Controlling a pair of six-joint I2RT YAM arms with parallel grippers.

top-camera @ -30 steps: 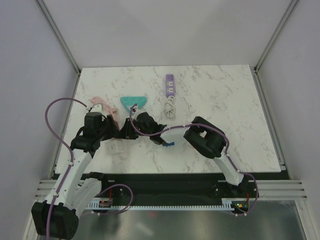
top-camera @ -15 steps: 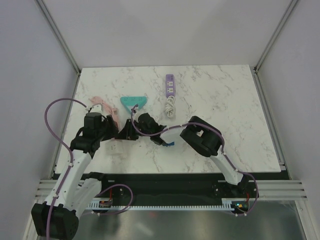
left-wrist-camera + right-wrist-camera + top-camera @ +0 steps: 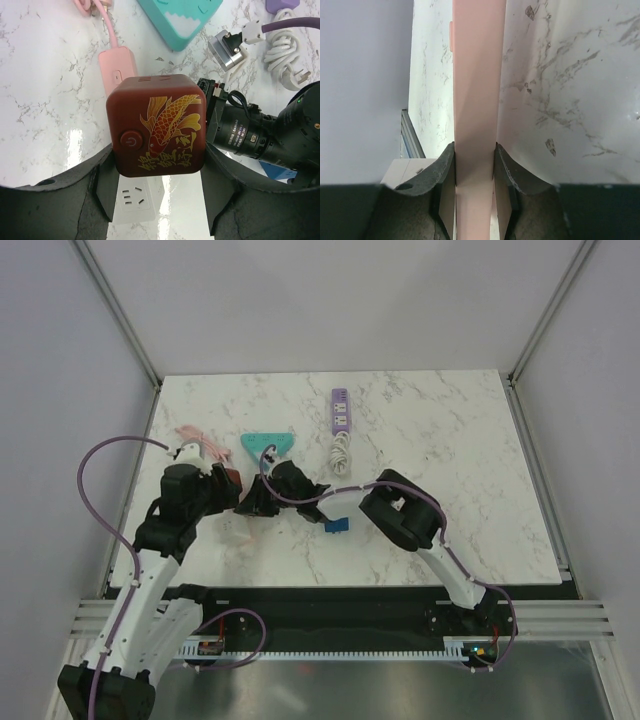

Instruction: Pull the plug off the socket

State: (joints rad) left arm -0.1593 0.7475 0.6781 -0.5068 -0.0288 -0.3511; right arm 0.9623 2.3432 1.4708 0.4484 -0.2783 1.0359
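My left gripper (image 3: 159, 170) is shut on the plug (image 3: 156, 127), a dark red cube with a gold koi design and a power button. It holds the cube above the table, clear of the socket (image 3: 131, 197), a pink strip with a bare white outlet face showing just below the cube. In the top view the cube (image 3: 230, 478) sits in my left gripper (image 3: 222, 483). My right gripper (image 3: 475, 165) is shut on the pink strip's body (image 3: 476, 100), close beside the left gripper (image 3: 257, 503). No tan block shows in any view.
A teal triangular strip (image 3: 267, 445) lies just behind the grippers. A lilac power strip (image 3: 340, 410) with a coiled white cord (image 3: 342, 455) lies further back. The pink cord (image 3: 195, 437) trails to the back left. The right wrist's camera lens (image 3: 240, 135) is close beside the cube.
My left gripper has risen and moved back and a little left with the red cube, which now shows in the top view. The right gripper has stayed on the pink strip.
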